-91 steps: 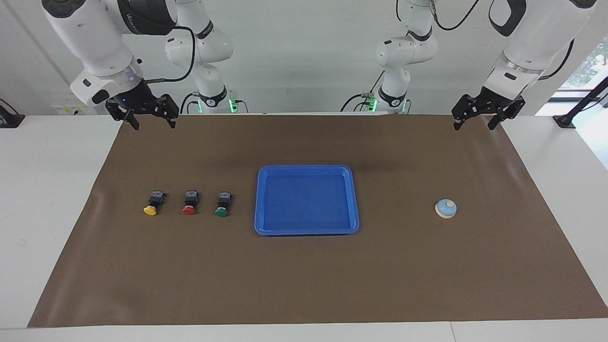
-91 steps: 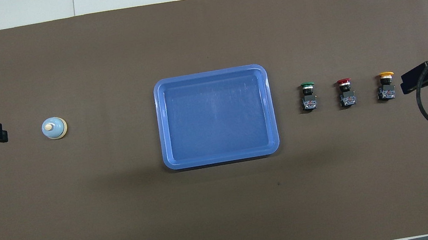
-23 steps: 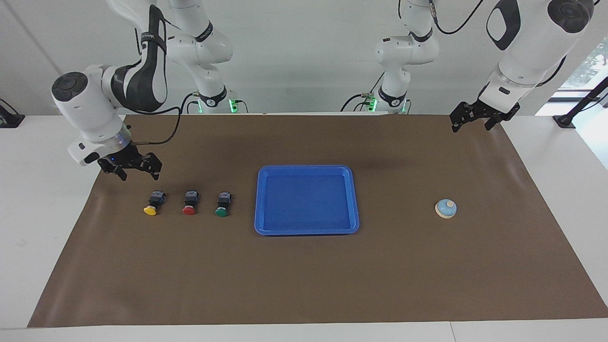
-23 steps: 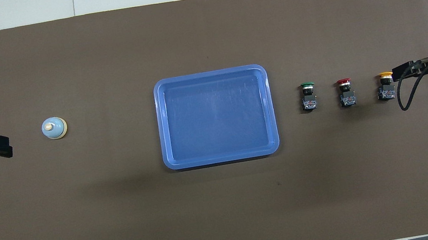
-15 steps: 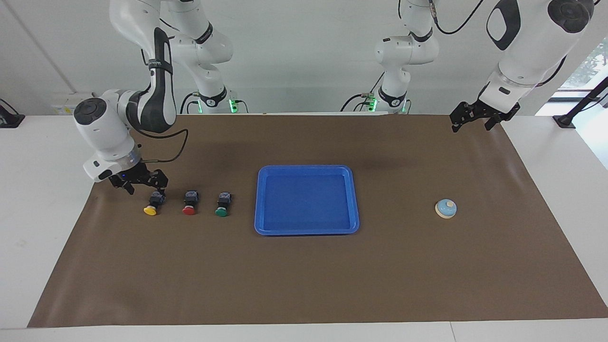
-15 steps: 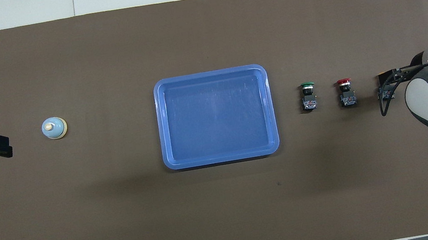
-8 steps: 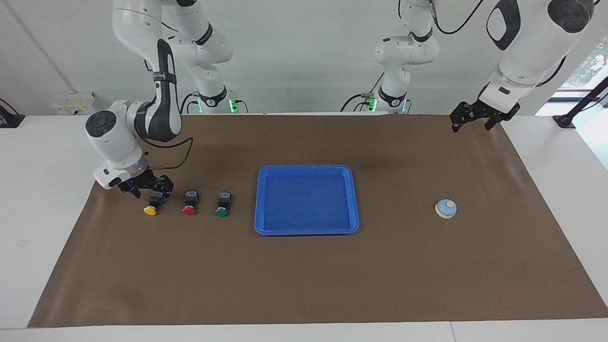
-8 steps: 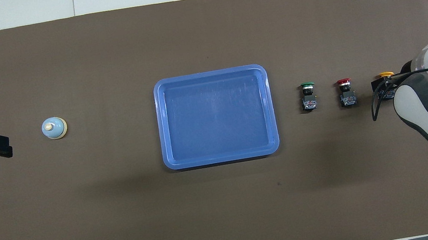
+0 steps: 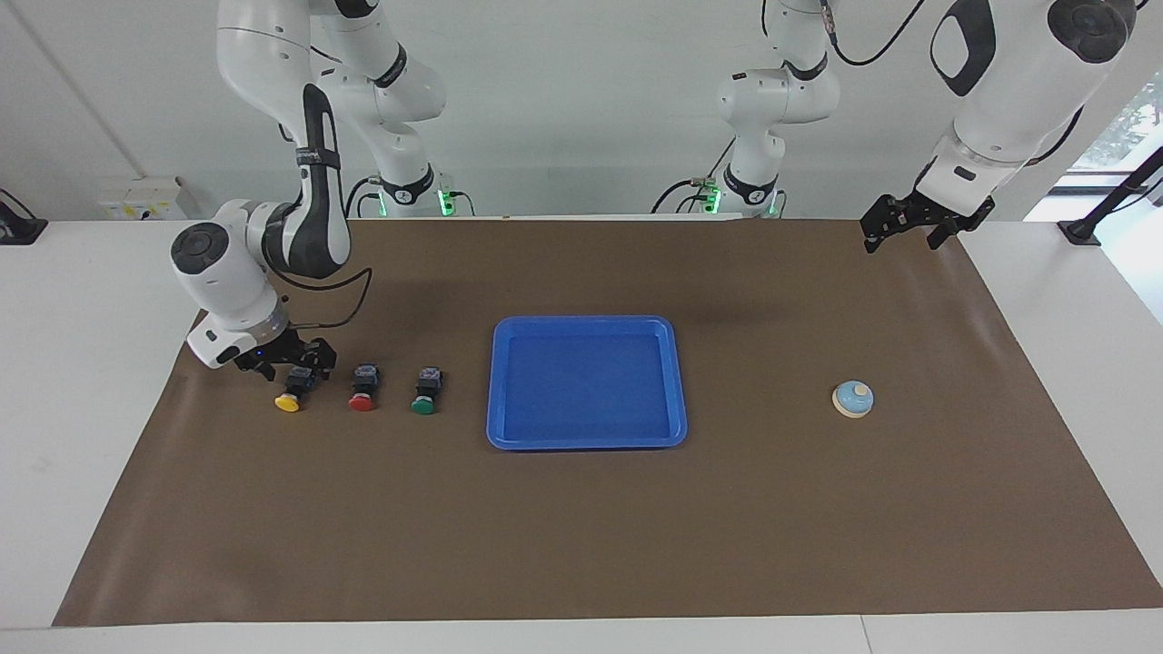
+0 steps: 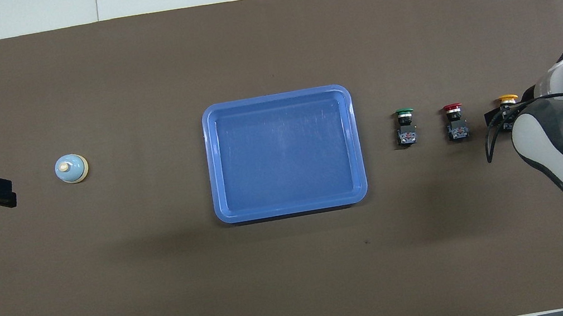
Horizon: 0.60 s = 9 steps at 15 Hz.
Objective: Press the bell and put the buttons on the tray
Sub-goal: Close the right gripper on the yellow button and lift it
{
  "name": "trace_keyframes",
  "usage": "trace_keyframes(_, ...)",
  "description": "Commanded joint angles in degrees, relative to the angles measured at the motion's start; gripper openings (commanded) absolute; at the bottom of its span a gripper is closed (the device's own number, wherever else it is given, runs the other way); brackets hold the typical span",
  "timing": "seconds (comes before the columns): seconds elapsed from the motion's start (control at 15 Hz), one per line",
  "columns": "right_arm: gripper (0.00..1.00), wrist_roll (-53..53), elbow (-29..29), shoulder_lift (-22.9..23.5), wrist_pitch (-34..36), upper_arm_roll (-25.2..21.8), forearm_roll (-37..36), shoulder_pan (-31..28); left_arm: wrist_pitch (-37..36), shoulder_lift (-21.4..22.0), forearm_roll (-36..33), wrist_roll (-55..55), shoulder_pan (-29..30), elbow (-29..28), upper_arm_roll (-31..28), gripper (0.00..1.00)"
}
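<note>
we see the right gripper low at the yellow button, fingers around its black body; they are open, not clamped on it. red button and green button sit in the same row, green one just beside the tray. tray is mid-mat. bell sits well apart, toward the left arm's end. left gripper waits raised over the mat's corner, fingers spread.
</note>
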<state>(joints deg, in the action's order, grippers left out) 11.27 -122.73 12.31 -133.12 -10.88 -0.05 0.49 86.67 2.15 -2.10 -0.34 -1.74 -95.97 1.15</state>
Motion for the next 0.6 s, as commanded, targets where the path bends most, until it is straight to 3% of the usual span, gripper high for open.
trace_keyframes(0.0,0.99,2.62,-0.49,0.7,-1.35,0.59,1.28,-1.63,-0.45,0.31,0.51,-0.36,0.95,0.43,0.61,1.0)
trace_keyframes(0.2,0.92,2.62,-0.49,1.14,-1.7,0.59,1.37,-1.72,-0.45,0.31,0.51,-0.36,0.95,0.43,0.61,1.0)
trace_keyframes(0.4,0.77,2.62,-0.49,1.23,-2.05,0.59,1.98,-1.63,-0.45,0.31,0.51,-0.36,0.95,0.43,0.61,1.0)
trace_keyframes(0.53,0.47,2.53,-0.41,1.4,-2.05,0.59,2.94,-1.37,-0.45,0.31,0.51,-0.36,0.95,0.35,0.61,1.0)
